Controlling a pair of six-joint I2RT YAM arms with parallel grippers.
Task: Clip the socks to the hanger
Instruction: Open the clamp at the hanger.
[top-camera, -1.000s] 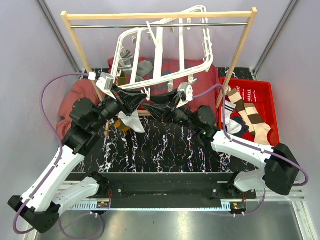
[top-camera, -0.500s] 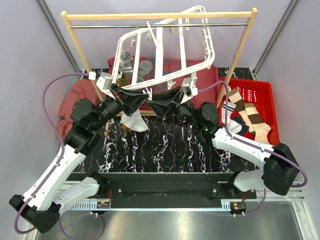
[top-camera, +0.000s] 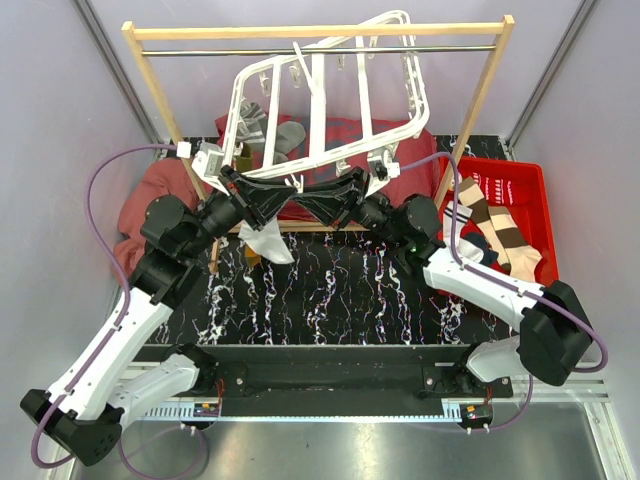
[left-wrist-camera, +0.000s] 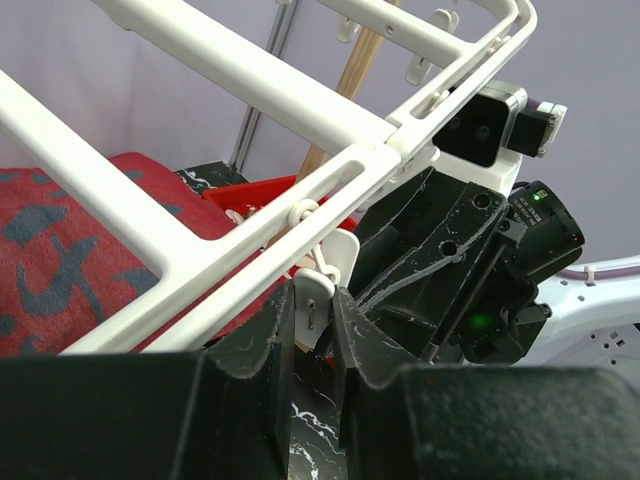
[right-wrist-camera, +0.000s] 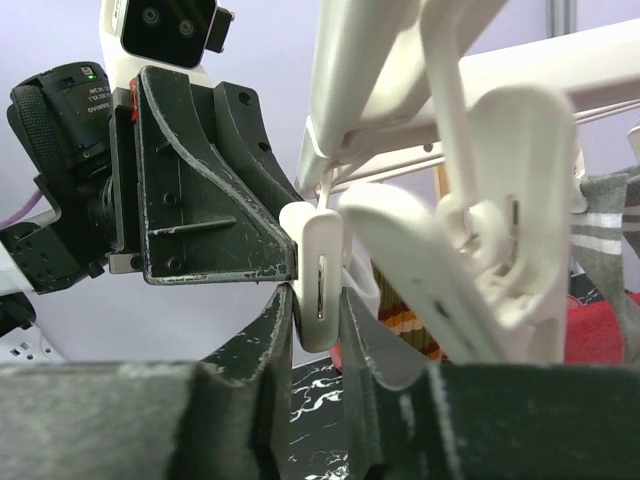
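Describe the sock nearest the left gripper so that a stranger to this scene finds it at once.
Under the wooden rail frame hangs the tilted white hanger; at its near edge sits the left gripper. The sock dangles below that gripper, over the marbled table. It is white, unlike the grey ones clipped on the hanger and the striped ones in the red bin.

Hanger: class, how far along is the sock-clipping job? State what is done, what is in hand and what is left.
Done: grey socks hang at the far side of the hanger. In hand: the right gripper pinches a clip on the near bar; the left gripper meets it, with a white sock dangling beneath, its hold unclear. Left: striped socks lie in the red bin.
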